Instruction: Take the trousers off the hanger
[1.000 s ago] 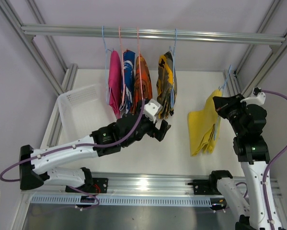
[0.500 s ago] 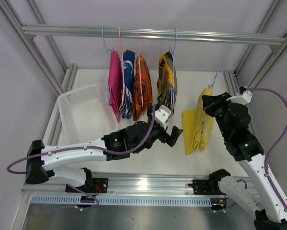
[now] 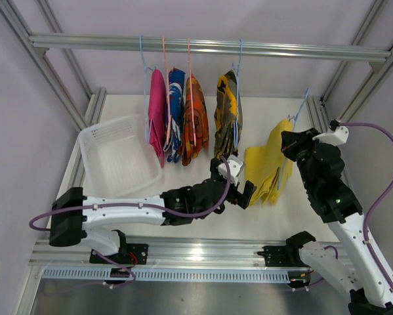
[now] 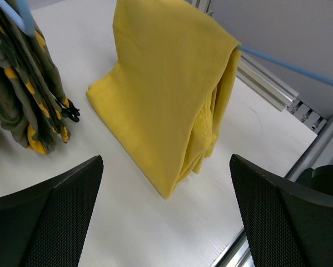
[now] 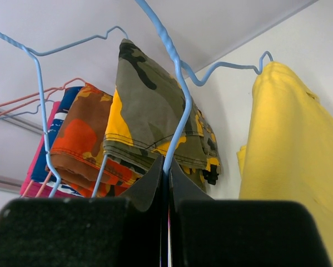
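Yellow trousers [image 3: 267, 167] hang draped over blue hanger [image 5: 177, 100], whose wire right gripper [image 5: 167, 173] pinches. Light, limp cloth (should slide off easily). Left gripper [image 3: 241, 190], spread wide just beside, best grabs the lower edge.

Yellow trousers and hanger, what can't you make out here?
Right wrist view: hanger hook cut off by the top edge; trousers run off the right edge.
Left wrist view: hanger mostly past the right edge.
Top view: the right gripper hides its own grip.

White tabletop [image 3: 124, 105]; aluminium rail [image 3: 281, 49] overhead; pale lilac walls [image 3: 25, 131]; white mesh basket [image 3: 121, 121] at left.
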Action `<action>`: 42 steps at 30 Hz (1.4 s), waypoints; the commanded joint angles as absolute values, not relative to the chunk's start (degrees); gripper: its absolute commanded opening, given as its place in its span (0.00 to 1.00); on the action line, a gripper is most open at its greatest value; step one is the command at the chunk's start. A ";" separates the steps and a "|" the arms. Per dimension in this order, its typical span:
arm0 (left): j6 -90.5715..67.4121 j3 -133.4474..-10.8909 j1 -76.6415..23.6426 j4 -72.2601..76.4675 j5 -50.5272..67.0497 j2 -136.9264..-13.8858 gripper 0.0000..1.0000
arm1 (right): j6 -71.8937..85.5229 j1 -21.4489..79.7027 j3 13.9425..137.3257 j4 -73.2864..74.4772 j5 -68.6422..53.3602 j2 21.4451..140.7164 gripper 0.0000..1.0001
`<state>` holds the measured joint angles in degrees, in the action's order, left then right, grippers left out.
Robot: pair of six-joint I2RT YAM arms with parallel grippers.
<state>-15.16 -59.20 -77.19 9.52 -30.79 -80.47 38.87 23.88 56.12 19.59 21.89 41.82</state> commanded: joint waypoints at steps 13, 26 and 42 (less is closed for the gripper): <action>-21.00 -57.56 -81.30 22.84 -32.00 -88.32 0.99 | 36.73 22.50 52.47 17.49 21.45 36.04 0.00; -21.01 -63.27 -82.09 28.30 -29.36 -97.99 0.99 | 37.62 21.97 53.17 18.81 17.32 36.48 0.00; -18.72 -68.73 -80.60 28.83 -31.64 -106.96 0.99 | 36.30 21.18 55.28 19.95 13.36 35.07 0.00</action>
<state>-19.00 -66.46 -81.41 26.46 -30.61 -106.13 36.99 21.47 51.59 23.70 15.29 36.67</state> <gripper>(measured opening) 0.994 0.021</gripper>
